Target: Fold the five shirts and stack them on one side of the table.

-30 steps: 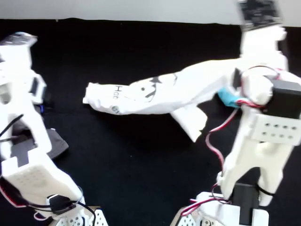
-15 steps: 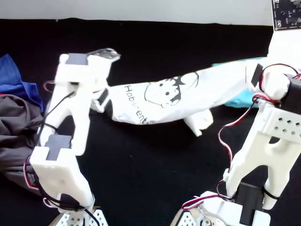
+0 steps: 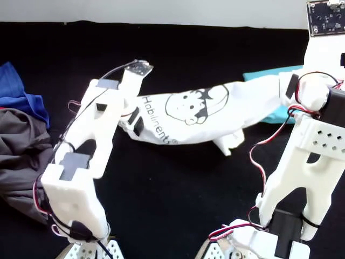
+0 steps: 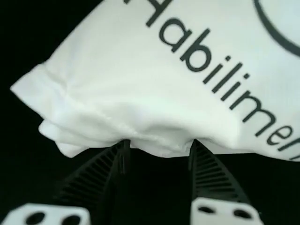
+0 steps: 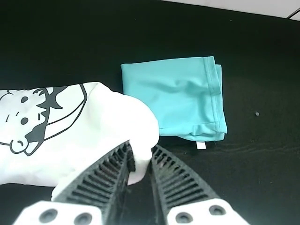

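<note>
One white shirt (image 3: 205, 110) lies stretched across the middle of the table (image 3: 178, 205), not yet folded. One end is pinched in the right jaws, closed on a fold of cloth just beside the folded turquoise shirt (image 5: 173, 101). The left arm (image 3: 91, 140) has swung in from the side within the last second. The left jaws now stand apart, tips touching the other hem. I judge they must close next, so both arms can spread the shirt. A blue shirt (image 3: 16, 89) and a grey shirt (image 3: 21, 156) wait heaped nearby.
</note>
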Robot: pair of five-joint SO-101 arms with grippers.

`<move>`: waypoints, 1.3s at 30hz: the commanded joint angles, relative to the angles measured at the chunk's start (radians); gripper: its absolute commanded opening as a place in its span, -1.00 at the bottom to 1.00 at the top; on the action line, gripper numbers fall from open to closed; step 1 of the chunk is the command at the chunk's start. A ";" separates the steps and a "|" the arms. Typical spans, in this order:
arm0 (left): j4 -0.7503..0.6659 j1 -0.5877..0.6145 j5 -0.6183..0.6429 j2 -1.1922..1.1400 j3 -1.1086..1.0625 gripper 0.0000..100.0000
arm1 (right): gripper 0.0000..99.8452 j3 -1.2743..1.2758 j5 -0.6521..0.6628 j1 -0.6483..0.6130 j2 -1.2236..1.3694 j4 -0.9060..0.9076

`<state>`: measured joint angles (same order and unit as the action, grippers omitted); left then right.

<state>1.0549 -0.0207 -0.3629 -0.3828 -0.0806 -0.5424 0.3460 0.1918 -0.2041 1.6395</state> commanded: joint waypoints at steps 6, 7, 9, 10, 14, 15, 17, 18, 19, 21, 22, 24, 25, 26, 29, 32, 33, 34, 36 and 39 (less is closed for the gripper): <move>0.109 -0.007 0.026 -0.076 0.206 -0.99 | -0.99 0.031 0.006 0.012 -0.028 -0.021; 0.143 -0.005 0.052 -0.067 0.245 -0.94 | -0.99 0.051 0.006 0.008 -0.033 -0.024; 0.224 0.001 0.077 -0.038 0.326 -0.99 | -0.99 0.090 0.003 0.007 -0.039 -0.041; 0.267 0.002 0.080 -0.019 0.367 -0.98 | -0.99 0.094 -0.015 0.007 -0.039 -0.048; 0.431 0.012 0.080 0.077 0.533 -0.98 | -0.99 0.081 -0.095 0.013 -0.039 -0.124; 0.476 0.018 0.080 0.107 0.575 -0.98 | -0.99 0.059 -0.107 0.013 -0.039 -0.133; 0.557 0.031 0.080 0.162 0.657 -0.98 | -0.99 0.010 -0.132 0.008 -0.039 -0.134; 0.592 0.044 0.080 0.188 0.691 -0.98 | -0.99 -0.022 -0.144 0.007 -0.039 -0.128; 0.628 0.053 0.080 0.214 0.723 -0.98 | -0.99 -0.062 -0.153 0.007 -0.041 -0.111; 0.689 0.068 0.080 0.266 0.774 -0.98 | -0.99 -0.150 -0.158 0.004 -0.041 -0.064; 0.706 0.079 0.080 0.294 0.788 -0.98 | -0.99 -0.191 -0.158 -0.005 -0.041 -0.041; 0.713 0.108 0.080 0.361 0.785 -0.98 | -0.99 -0.280 -0.157 -0.024 -0.041 0.027; 0.713 0.128 0.080 0.400 0.774 -0.98 | -0.99 -0.328 -0.157 -0.035 -0.041 0.065; 0.713 0.142 0.080 0.437 0.759 -0.98 | -0.99 -0.369 -0.157 -0.048 -0.041 0.101; 0.715 0.173 0.077 0.547 0.654 -0.98 | -0.99 -0.423 -0.160 -0.071 -0.041 0.125; 0.713 0.176 -0.023 0.615 0.447 -0.98 | -0.99 -0.392 -0.161 -0.076 -0.030 0.125; 0.712 0.179 -0.054 0.621 0.371 -0.98 | -0.99 -0.357 -0.161 -0.077 -0.030 0.122; 0.710 0.179 -0.078 0.621 0.302 -0.98 | -0.99 -0.314 -0.161 -0.082 -0.030 0.120; 0.654 0.180 -0.109 0.619 0.171 -0.98 | -0.99 -0.214 -0.161 -0.104 -0.027 0.113; 0.483 0.179 -0.110 0.619 0.004 -0.98 | -0.99 -0.022 -0.161 -0.128 -0.028 0.021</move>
<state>1.6747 0.1481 -0.4580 0.2033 0.0591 -0.7066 0.1956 0.0875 -0.2209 1.7346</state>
